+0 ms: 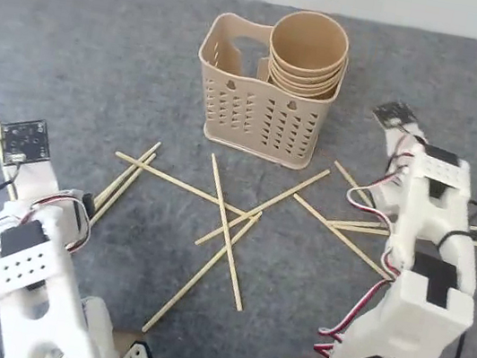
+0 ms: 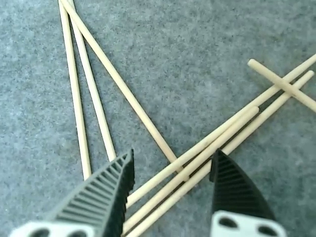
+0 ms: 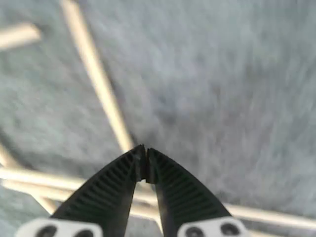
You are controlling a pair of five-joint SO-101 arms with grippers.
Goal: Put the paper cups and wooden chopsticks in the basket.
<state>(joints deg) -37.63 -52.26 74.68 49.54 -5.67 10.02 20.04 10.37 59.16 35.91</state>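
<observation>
high view: paper cups [image 1: 307, 49] stacked in the basket [image 1: 258, 114], wooden chopsticks [image 1: 226, 224] strewn on the mat [image 1: 77, 53].
left wrist view: left pincer [image 2: 174, 160] wide open, chopsticks between its jaws.
right wrist view: right pincer [image 3: 144, 150] closed on nothing, a chopstick just beyond its tips.

basket [image 1: 257, 118] sits on the desk [image 1: 77, 53], well ahead of both sets of jaws, roughly between the two arms. paper cups [image 1: 305, 72] are stacked in its right compartment. chopsticks [image 1: 226, 232] lie scattered on the desk in front of the basket, several crossing.

At the left jaws, spread apart: three sticks [image 2: 197, 163] run diagonally through the gap, a single stick [image 2: 118, 84] meets them just ahead of it, and a pair [image 2: 84, 98] lies ahead of one jaw.

At the right jaws, tips together: one stick [image 3: 96, 74] runs ahead from the tips, and crosswise sticks [image 3: 261, 213] lie under them, probably touching it.
</observation>
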